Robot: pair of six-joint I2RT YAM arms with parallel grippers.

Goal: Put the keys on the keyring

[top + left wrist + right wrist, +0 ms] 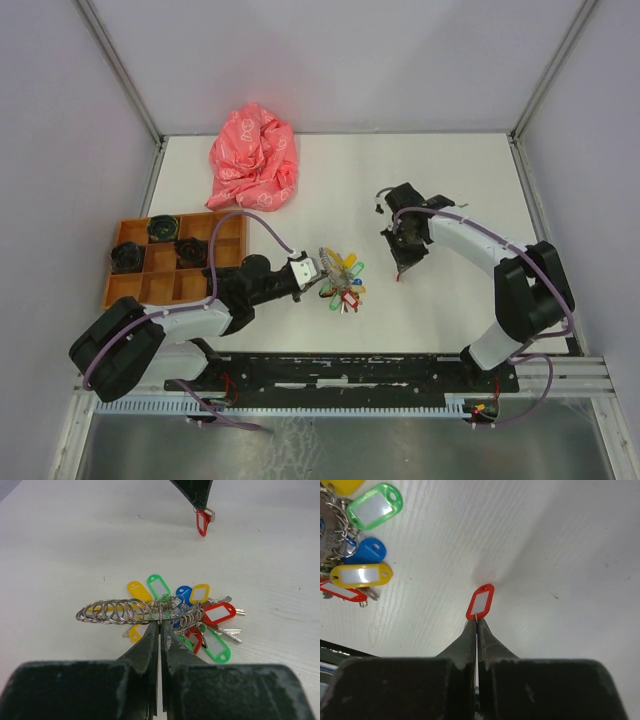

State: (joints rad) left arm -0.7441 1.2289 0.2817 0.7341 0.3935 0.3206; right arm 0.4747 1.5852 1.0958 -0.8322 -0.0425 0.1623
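Firmly, right gripper pinches the red key tag at its fingertips; left gripper clamps the keyring.

Found left hand pinched tight on a chain of silver rings, gripping near its middle, chain running level across the view. Noted tags fanned behind it on the bench: yellow tag, green tag, blue tag, red-framed tag. Saw silver keys lying at right. Logged right hand at top edge, tip clamped on a lone red tag, well apart from the cluster.
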